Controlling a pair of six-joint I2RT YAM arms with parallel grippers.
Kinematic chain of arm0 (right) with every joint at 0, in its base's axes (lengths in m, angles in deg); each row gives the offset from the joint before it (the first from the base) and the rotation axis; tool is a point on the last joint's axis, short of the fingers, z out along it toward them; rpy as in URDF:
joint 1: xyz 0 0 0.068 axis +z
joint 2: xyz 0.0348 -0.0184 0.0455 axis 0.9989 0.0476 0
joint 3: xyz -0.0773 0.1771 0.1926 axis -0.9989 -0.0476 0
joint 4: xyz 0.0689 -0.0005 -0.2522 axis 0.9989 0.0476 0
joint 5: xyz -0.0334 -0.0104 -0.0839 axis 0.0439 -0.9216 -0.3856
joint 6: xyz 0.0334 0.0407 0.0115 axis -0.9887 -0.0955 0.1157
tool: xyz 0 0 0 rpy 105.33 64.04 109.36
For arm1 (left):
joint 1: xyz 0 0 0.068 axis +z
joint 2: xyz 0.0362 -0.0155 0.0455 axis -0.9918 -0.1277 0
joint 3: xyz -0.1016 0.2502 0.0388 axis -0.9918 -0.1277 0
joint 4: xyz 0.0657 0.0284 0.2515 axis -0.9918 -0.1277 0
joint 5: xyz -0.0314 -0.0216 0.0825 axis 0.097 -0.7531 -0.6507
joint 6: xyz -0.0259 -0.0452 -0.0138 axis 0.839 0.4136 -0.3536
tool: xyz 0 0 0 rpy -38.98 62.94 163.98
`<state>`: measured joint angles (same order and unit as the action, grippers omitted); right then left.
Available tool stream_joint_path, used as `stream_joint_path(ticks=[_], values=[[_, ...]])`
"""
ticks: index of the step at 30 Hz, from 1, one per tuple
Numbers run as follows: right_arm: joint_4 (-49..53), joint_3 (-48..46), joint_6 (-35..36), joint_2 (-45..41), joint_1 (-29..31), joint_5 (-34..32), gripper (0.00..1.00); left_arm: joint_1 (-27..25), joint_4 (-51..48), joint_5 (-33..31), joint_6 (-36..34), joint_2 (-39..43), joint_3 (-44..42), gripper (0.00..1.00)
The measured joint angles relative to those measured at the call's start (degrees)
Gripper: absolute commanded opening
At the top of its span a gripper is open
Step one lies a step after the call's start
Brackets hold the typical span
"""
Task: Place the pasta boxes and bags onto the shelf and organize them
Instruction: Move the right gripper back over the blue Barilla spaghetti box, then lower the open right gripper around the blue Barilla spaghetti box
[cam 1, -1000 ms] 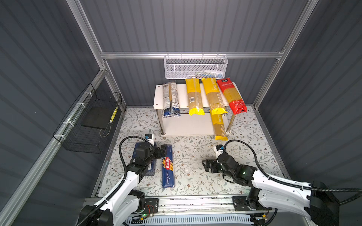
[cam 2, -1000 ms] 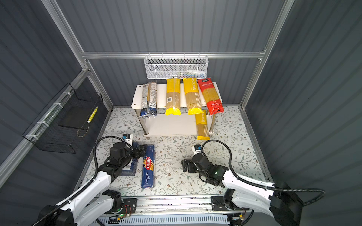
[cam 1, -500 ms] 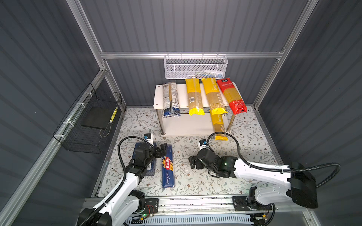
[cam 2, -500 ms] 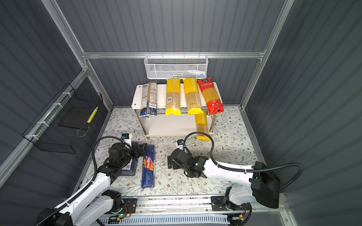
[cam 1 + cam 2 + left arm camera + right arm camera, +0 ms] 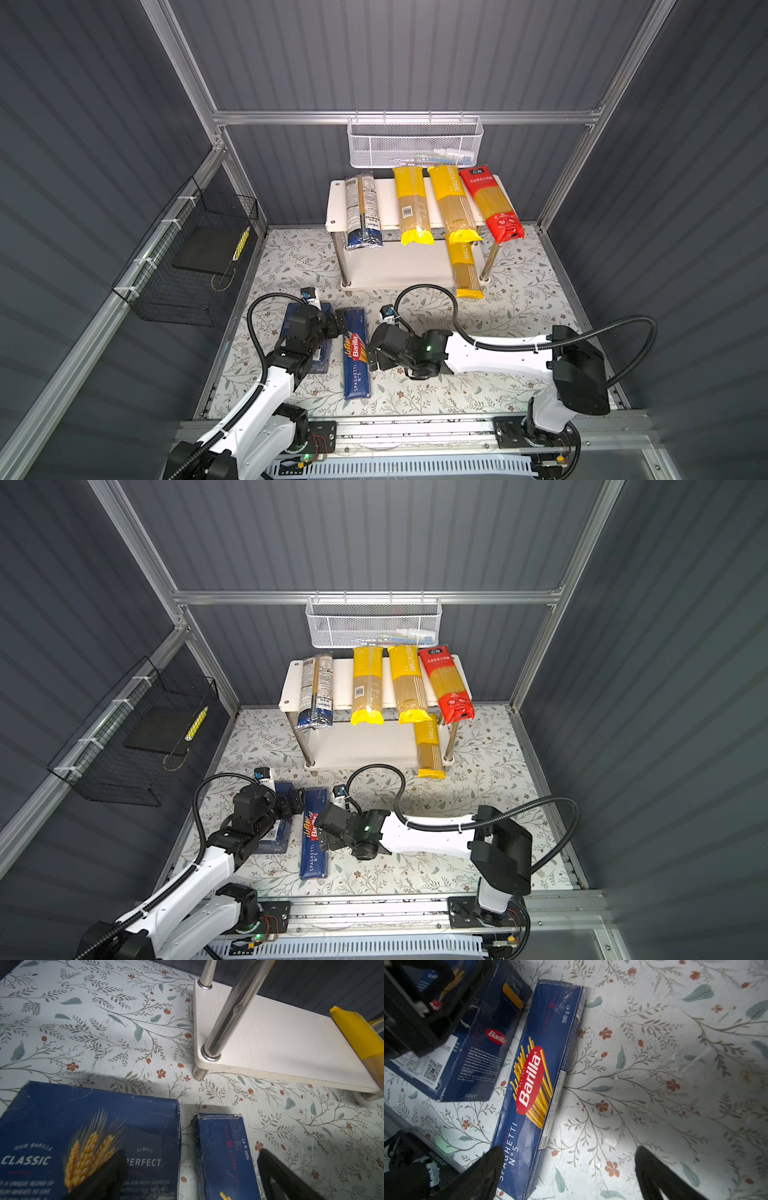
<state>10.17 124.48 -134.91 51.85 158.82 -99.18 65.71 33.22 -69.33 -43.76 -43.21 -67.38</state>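
Floral surface (image 5: pixel 519 299) carrying a two-tier shelf (image 5: pixel 335 208).
Top board (image 5: pixel 384 199): clear bag (image 5: pixel 363 212), yellow bag (image 5: pixel 410 212), second yellow bag (image 5: pixel 453 205), red bag (image 5: pixel 492 205); lower board (image 5: pixel 395 266): third yellow bag (image 5: pixel 466 270). Spaghetti box (image 5: pixel 356 357) and wider box (image 5: pixel 52 1109) lie flat on the surface, side by side.

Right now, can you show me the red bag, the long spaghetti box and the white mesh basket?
red bag (image 5: pixel 490 203): in a top view, on the middle of the bag.
long spaghetti box (image 5: pixel 355 348): in a top view, on its red Barilla logo.
white mesh basket (image 5: pixel 415 146): in a top view, on its front wall.
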Motion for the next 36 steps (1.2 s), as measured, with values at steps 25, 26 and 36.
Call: stream_joint_path(ticks=[25,26,36], values=[[5.14,16.55,-6.05,18.51,4.87,0.92,0.99,0.00,-5.77,-12.85,2.21,3.93,0.00,0.99],[5.40,17.03,-5.84,18.93,5.07,0.92,0.99,0.00,-5.77,-12.87,2.21,3.52,0.00,0.99],[7.96,19.10,-5.16,22.36,5.09,0.87,0.99,0.00,-5.75,-12.87,2.21,3.69,0.00,0.99]])
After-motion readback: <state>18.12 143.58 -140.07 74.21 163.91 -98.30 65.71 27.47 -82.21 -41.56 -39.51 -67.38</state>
